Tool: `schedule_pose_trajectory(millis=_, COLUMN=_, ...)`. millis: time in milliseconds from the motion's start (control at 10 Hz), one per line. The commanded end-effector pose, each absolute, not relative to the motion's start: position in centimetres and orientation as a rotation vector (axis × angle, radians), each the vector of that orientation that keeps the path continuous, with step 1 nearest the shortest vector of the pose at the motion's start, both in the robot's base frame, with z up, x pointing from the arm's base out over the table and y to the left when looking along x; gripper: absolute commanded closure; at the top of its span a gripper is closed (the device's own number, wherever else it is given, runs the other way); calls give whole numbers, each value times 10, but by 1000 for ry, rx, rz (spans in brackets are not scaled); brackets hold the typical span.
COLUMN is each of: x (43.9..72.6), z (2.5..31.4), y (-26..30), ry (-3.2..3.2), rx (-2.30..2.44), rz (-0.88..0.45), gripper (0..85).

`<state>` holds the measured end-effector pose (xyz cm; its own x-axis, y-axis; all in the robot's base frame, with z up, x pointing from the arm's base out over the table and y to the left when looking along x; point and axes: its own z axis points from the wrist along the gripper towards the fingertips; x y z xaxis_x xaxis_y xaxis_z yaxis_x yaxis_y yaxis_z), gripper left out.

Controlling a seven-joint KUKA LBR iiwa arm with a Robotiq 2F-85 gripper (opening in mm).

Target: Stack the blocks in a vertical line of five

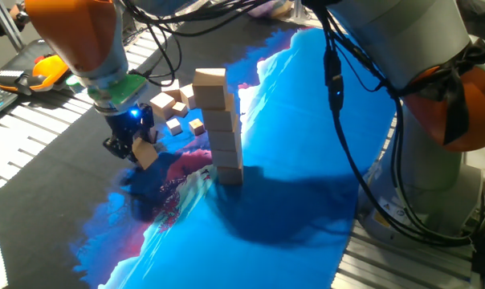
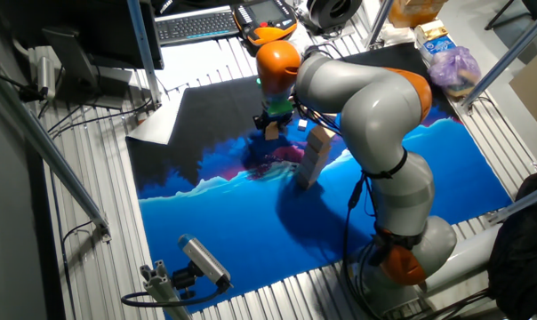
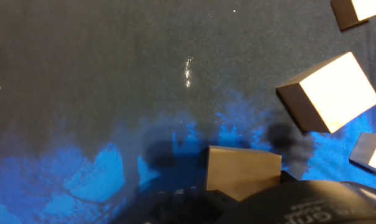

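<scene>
Blocks stand stacked in one column (image 1: 224, 128) near the middle of the blue-and-black mat (image 1: 307, 160), about five high in one fixed view, top block a little wider and slightly offset from those under it. Column leans a touch but holds; base rests where the blue print meets the pink patch.

Loose blocks (image 1: 175, 108) lie scattered on the mat just behind and to the left of the column, toward the black far part of the mat. Hand view shows several of them from above: one large pale cube (image 3: 329, 93) tilted, smaller ones at the top right corner and right edge.

Gripper (image 1: 134, 147) hangs low over the mat to the left of the column, near but apart from it, blue light glowing on its body. One tan block (image 1: 146, 154) sits between the fingers, clamped; in the hand view that block (image 3: 244, 172) shows at the bottom centre, lifted clear of the mat, with its shadow on the cloth beside it.

Other fixed view: same gripper (image 2: 271, 127) at the dark far part of the mat, column (image 2: 311, 160) just beside the grey-and-orange arm (image 2: 366, 98).

Mat lies on a slatted metal table (image 2: 100, 258); keyboard (image 2: 197, 25) beyond the far edge
</scene>
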<state>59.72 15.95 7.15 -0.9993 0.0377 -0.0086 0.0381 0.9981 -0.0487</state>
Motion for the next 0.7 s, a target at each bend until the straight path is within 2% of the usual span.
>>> schedule_pose_trajectory(millis=0, x=596, z=71, y=160, ry=3133, rx=57, rz=-74, gripper=850)
schedule_pose_trajectory(millis=600, x=588, z=60, y=167, ry=3117, rx=-3, rz=14, gripper=850)
